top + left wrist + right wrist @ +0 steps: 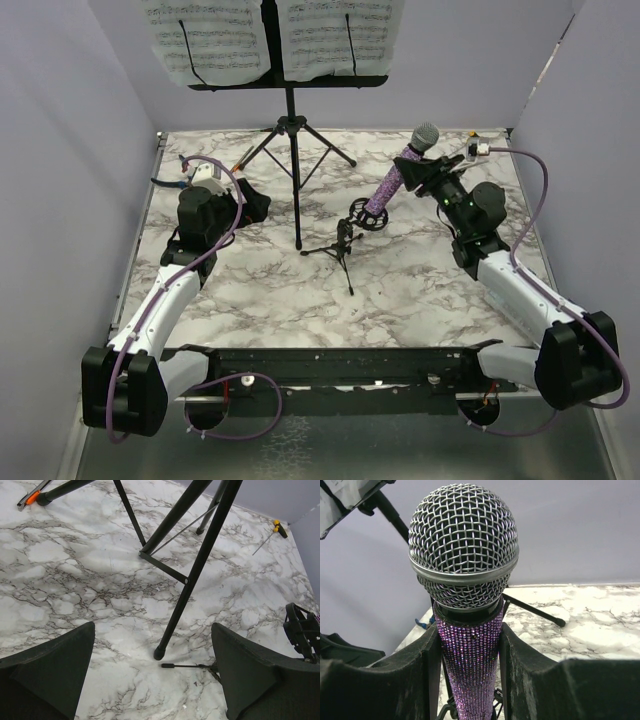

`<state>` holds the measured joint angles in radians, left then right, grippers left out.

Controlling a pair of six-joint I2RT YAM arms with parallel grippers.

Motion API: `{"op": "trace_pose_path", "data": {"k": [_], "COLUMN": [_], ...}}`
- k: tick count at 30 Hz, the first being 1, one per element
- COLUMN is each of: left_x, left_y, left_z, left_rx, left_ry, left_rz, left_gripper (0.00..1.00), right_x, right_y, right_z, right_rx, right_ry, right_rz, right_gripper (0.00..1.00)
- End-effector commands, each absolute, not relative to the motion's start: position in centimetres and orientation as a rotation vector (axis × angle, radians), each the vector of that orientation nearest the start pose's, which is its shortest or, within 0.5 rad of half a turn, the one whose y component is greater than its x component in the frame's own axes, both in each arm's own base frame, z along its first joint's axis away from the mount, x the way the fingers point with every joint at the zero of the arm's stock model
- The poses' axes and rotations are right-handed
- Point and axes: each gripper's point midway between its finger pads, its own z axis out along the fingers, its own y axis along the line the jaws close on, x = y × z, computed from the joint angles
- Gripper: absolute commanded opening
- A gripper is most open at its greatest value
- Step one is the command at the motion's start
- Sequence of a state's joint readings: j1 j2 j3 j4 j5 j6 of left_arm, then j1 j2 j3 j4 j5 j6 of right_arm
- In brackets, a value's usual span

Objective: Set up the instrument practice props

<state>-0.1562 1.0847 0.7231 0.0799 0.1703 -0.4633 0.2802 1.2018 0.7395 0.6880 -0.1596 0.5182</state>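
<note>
Right pincer (415, 172) pinching mic (392, 180) below its head, tail at the mic stand (345, 245) clip (366, 214) near surface (420, 290) centre, head tilted toward 1 o'clock: an off-axis push could tip the light stand or miss the clip, and the left pincer (250, 205), spread wide at 9 o'clock, isn't bracing it.
</note>
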Motion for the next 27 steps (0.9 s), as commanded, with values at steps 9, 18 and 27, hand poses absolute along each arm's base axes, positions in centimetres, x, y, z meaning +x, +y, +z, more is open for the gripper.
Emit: {"op": "trace_pose_path", "data": {"k": [9, 18, 27], "left_x": [35.8, 35.8, 35.8], "left_y": [-10.6, -10.7, -10.7], "left_z": [21.0, 21.0, 20.9], "left_rx": [-0.171, -0.176, -0.178], "left_ry": [1.88, 1.877, 1.877], "left_rz": [-0.625, -0.64, -0.646], "left_gripper": [0.98, 0.98, 0.98], "right_x": [37.8, 36.5, 35.7], "right_y": [19.6, 20.2, 20.7], "right_z": [33.5, 32.3, 30.8], "right_rx": [-0.288, -0.372, -0.412], "right_ry": [1.33, 1.298, 1.274], "right_rz": [0.839, 0.846, 0.878], "right_gripper": [0.0, 0.0, 0.0]}}
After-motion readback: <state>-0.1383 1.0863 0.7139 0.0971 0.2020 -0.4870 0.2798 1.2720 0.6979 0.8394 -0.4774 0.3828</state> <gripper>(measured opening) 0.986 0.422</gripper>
